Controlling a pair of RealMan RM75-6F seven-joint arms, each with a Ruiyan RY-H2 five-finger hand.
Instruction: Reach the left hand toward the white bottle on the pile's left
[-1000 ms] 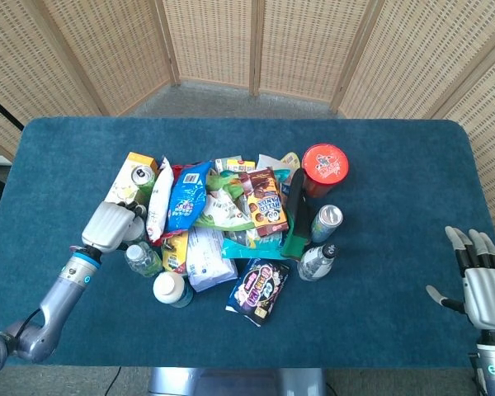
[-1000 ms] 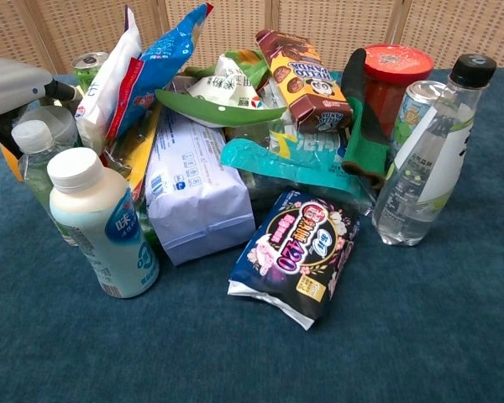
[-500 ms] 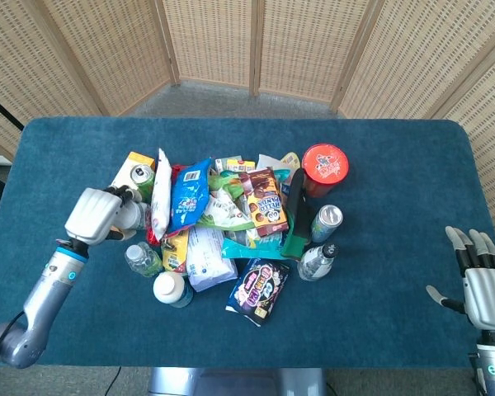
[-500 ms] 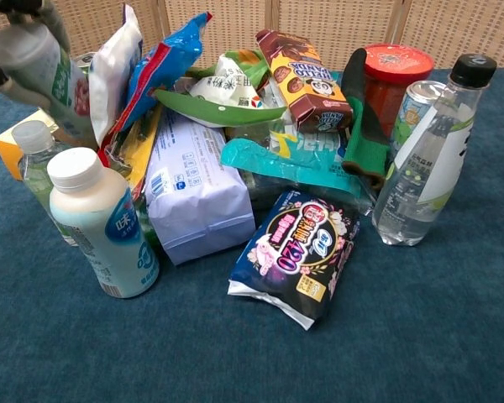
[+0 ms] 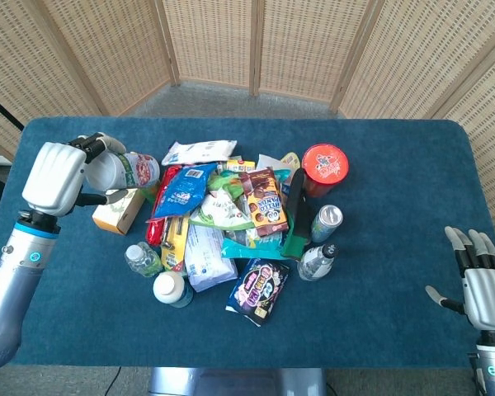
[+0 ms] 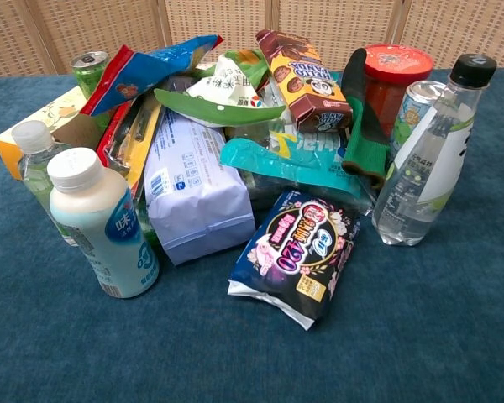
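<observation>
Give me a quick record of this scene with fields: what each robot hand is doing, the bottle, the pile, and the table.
left robot hand: raised over the table's left side, holds the white bottle
right robot hand: at the right edge, fingers apart, holding nothing
white bottle: lifted clear of the pile, lying sideways in the hand
pile: snack bags, bottles, cans and a red-lidded tub heaped mid-table
table: blue cloth

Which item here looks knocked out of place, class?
The white packet lies flat on the table behind the pile, apart from the heap. Meanwhile the left hand holds the white bottle tilted in the air.
</observation>
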